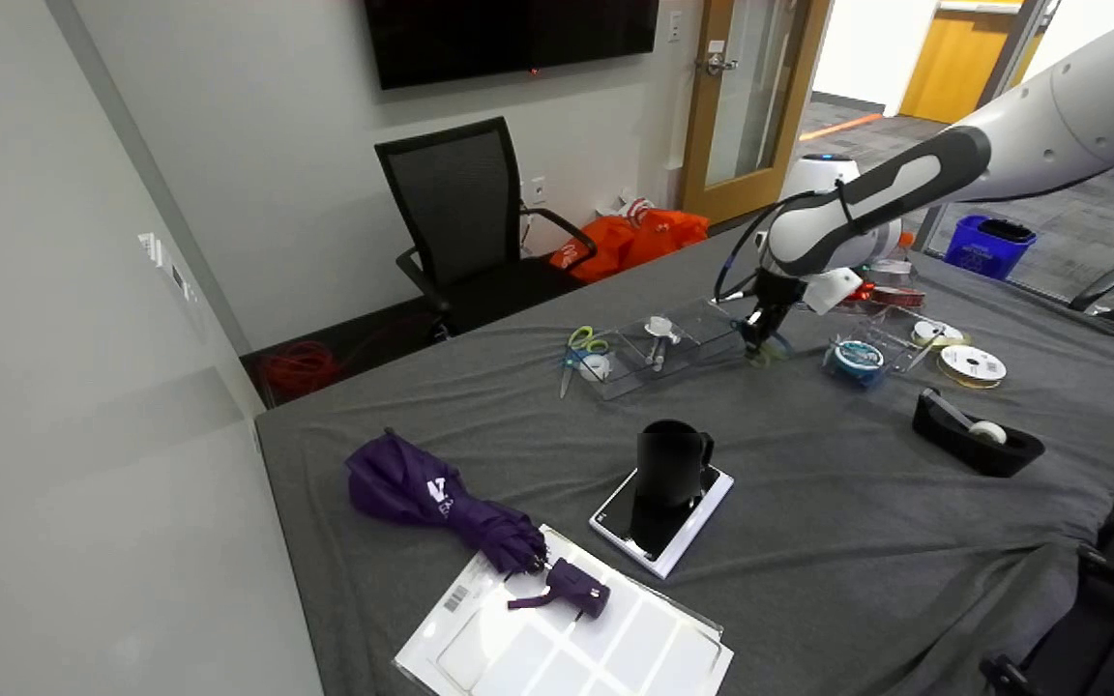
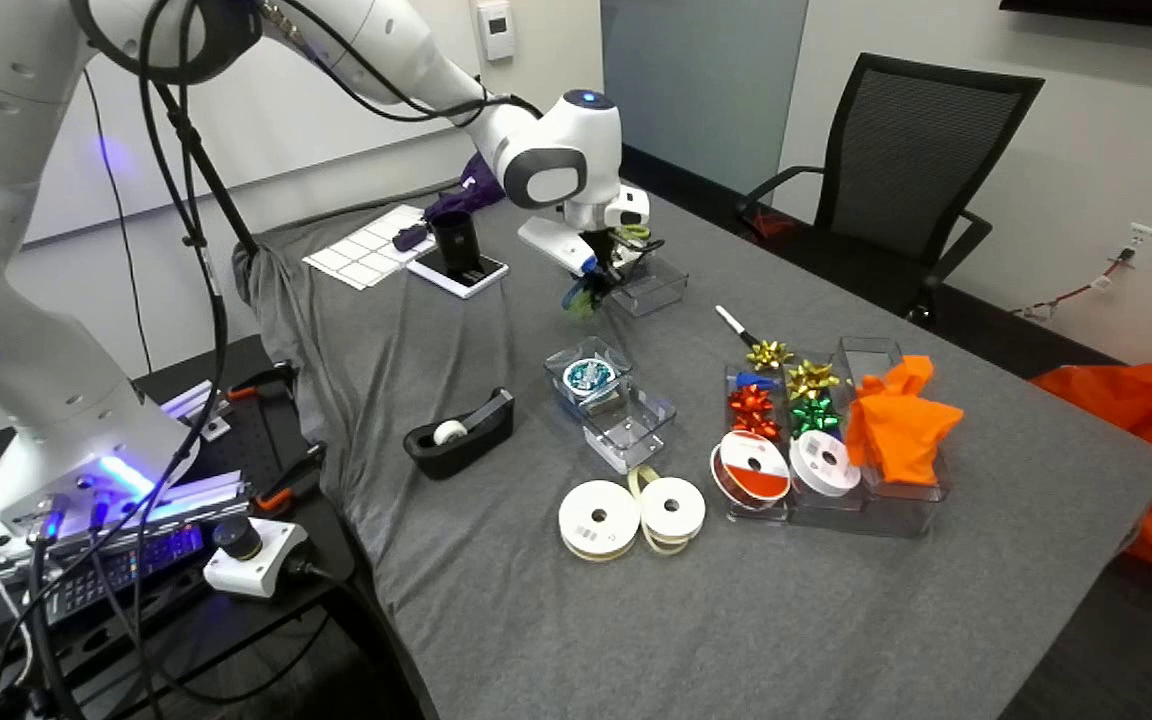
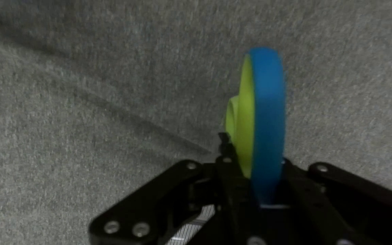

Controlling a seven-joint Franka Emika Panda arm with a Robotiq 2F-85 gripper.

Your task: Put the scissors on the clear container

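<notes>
now the claw (image 3: 255,166) is clamped on the blue-and-lime scissors (image 3: 268,102), apart from the clear container (image 2: 626,430).

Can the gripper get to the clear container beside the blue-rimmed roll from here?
Probably yes: nothing tall seems to stand between the gripper, holding the scissors, and the clear container.

Blue-and-lime scissors (image 3: 266,115); purple umbrella (image 1: 455,507); black mug (image 1: 670,469); flecked grey tablecloth (image 3: 80,183).
</notes>
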